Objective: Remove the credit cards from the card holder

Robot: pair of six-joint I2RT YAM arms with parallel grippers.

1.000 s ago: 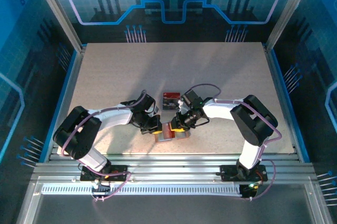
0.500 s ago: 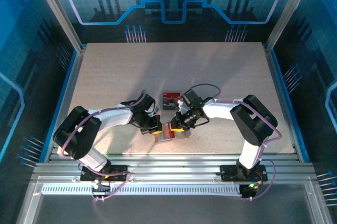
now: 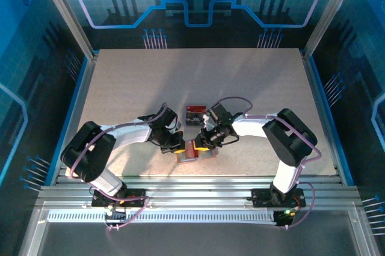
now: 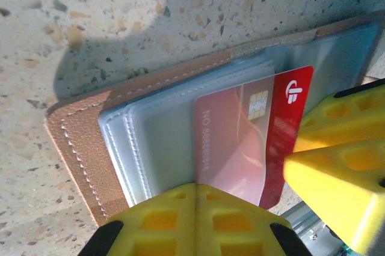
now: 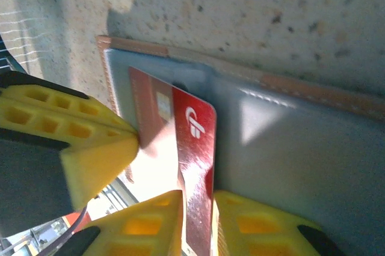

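The card holder [image 4: 78,139] is laid open on the counter [image 4: 120,15], directly beneath both pincers, with its pale blue-grey pockets facing up. The left pincer [image 4: 194,195] is fully closed, with nothing gripped between its yellow fingers. Its tip is set against the pocket that covers the card. The right pincer [image 5: 195,202] is narrowed onto the red credit card [image 5: 194,127], whose free end is between its two fingers but not yet gripped. The card is seen partly slid out of its pocket. Its chip end lies under clear plastic beside the left pincer's tip, and its logo end is bare. The two pincers are placed close together. A small dark and red object [image 3: 194,113] is seen on the counter just beyond the right pincer.
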